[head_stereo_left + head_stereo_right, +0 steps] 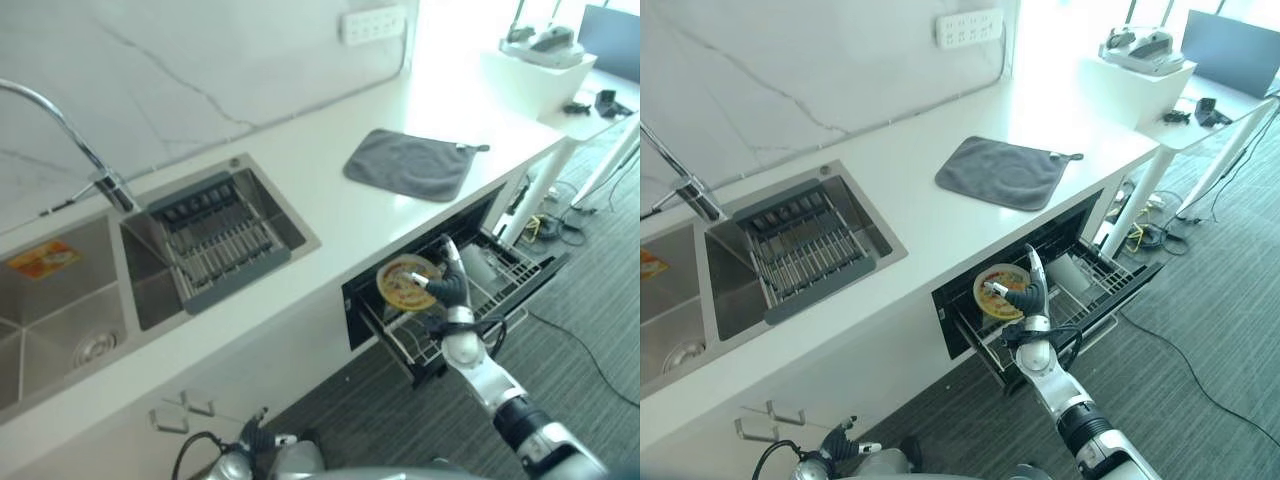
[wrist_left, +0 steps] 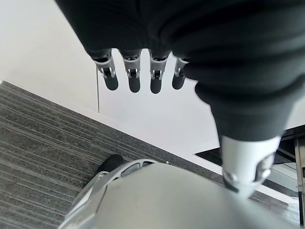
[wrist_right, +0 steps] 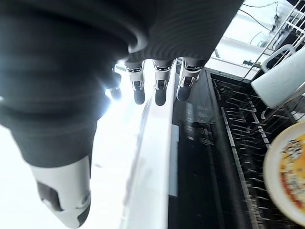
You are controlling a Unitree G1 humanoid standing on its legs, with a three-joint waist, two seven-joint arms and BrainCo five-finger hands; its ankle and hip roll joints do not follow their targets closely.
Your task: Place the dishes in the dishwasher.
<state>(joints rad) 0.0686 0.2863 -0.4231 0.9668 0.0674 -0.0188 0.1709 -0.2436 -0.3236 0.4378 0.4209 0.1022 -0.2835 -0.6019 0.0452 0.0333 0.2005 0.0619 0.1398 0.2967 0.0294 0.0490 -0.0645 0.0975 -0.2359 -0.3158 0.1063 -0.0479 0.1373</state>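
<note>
across the far side of the scene runs the white worktop (image 1: 330, 190), carrying a double steel sink (image 1: 70, 310) at the left with a grey drying rack (image 1: 215, 240) set in its right basin, a curved tap (image 1: 60, 125) behind it, and a grey cloth (image 1: 410, 163) lying flat toward the right. below the worktop's near edge, at the right, the dishwasher (image 1: 970, 300) stands open with its wire rack (image 1: 1105, 280) pulled out toward the floor; a white cup (image 3: 279, 76) rests in the far part of that rack. the plate (image 1: 405, 283), yellow with a printed pattern, stands on edge at the left end of the rack, just beside the right robot hand (image 1: 447, 285), whose fingers reach up straight and relaxed next to the rim; whether they touch it cannot be told. the left robot hand (image 2: 138, 71) hangs low near the cabinet front, fingers straight and apart, holding nothing. judged as ceramic, the plate should be stiff, fairly heavy, smooth and liable to chip against the wires; hold is best taken at the rim, thumb opposing fingers, keeping it upright between the tines.
</note>
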